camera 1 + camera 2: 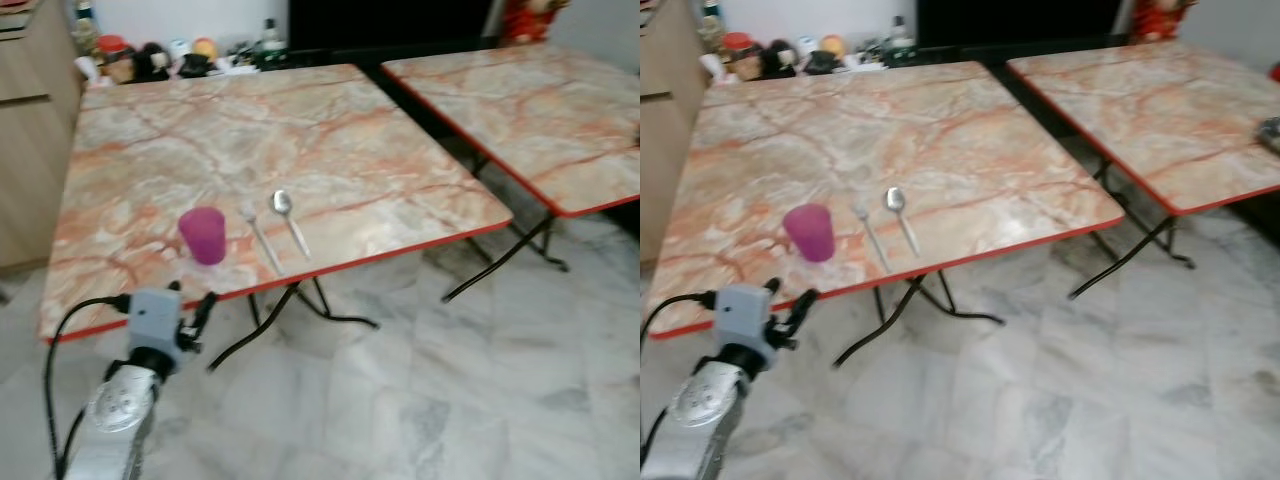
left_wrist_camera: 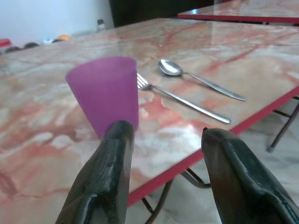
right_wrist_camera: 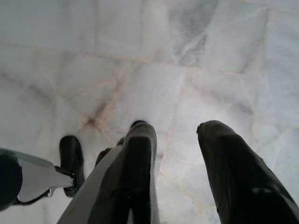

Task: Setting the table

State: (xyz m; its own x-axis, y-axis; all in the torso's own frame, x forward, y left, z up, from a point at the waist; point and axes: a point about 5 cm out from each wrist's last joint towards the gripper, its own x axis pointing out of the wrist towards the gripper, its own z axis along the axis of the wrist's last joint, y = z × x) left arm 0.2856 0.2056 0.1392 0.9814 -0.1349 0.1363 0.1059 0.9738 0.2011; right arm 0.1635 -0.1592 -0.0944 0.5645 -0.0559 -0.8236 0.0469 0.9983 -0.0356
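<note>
One cup, one fork, one spoon near the table's front edge.

On the pink-veined marble folding table [image 1: 330,130] stand one purple plastic cup [image 1: 204,235], one steel fork [image 1: 259,237] and one steel spoon [image 1: 289,220] (side by side, apart); the left gripper [image 2: 163,140] hangs before the cup, fingers apart, empty; the right gripper [image 3: 175,140] points at the grey marble floor [image 3: 154,56], fingers apart.

Clutter [image 1: 160,58] at far edge of near table [image 1: 300,140] was too small & blurred to ID: bottles, jars, maybe. Second table [image 1: 540,110], right of that table, ran off the frame edge. Left arm [image 1: 115,420] was cut off at frame bottom, below the table's near edge.
</note>
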